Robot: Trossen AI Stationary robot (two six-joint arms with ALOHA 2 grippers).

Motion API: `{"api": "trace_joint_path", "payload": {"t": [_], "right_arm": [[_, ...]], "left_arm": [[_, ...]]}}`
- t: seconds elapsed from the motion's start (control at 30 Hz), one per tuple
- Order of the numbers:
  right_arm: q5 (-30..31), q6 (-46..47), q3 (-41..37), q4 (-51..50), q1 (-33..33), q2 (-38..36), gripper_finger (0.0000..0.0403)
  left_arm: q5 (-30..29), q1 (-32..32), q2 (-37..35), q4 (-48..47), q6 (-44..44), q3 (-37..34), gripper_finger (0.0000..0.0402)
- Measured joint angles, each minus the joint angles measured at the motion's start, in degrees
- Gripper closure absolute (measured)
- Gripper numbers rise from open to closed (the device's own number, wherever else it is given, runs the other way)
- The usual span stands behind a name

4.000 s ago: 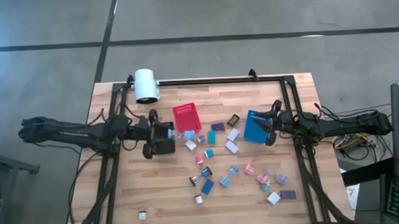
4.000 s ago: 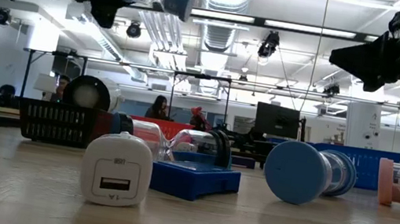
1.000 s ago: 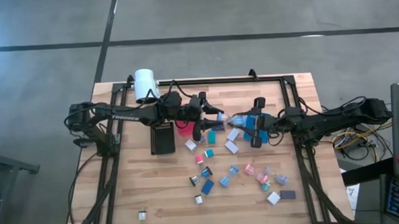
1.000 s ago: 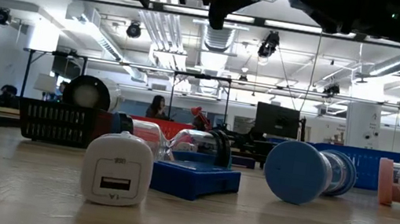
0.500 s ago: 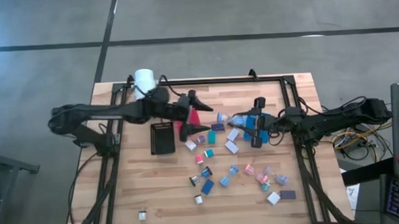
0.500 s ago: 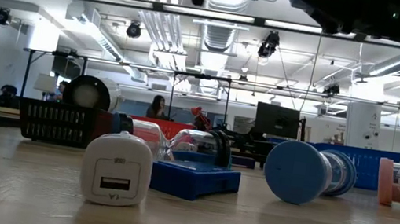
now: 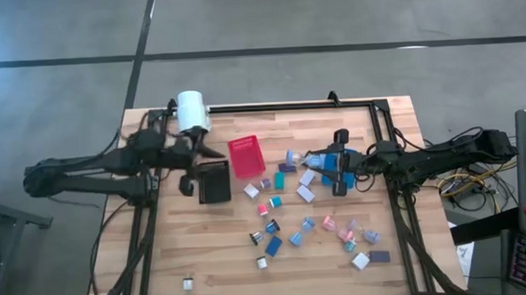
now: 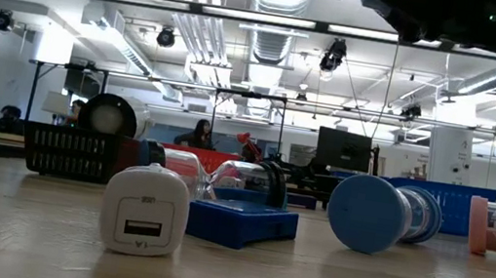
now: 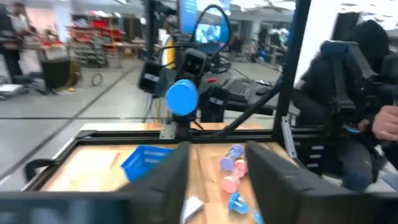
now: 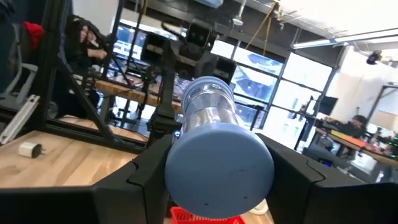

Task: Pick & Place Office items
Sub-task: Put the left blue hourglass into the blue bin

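Right wrist view shows your right gripper [image 10: 214, 171] clamping a blue cylinder [image 10: 219, 146]; your left gripper [image 7: 195, 164], fingers parted and empty, hangs near the table's left edge.

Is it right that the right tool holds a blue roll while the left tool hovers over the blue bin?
Not quite. The high view shows the left tool over the black bin, not the blue one. The right tool does hold the blue roll.
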Motion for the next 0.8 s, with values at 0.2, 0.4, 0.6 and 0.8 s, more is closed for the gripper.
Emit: {"api": "trace_joint_path", "payload": {"t": [0.2, 0.4, 0.6, 0.8], "right_arm": [[-0.1, 1.3, 0.0, 0.0, 0.0, 0.0, 0.0211], [-0.1, 1.4, 0.0, 0.0, 0.0, 0.0, 0.0211], [-0.1, 1.4, 0.0, -1.7, 0.0, 0.0, 0.021], [-0.1, 1.2, 0.0, -2.2, 0.0, 0.0, 0.021]], "left_arm": [[-4.2, 0.1, -12.4, 0.6, 0.0, -10.0, 0.0391], [-5.0, 0.3, -18.3, 2.6, 0.2, -16.6, 0.0396], [-7.9, 0.4, -21.3, 4.8, -0.2, -23.1, 0.0396], [-8.0, 0.7, -22.7, 16.5, 1.3, -31.2, 0.0398]]}}
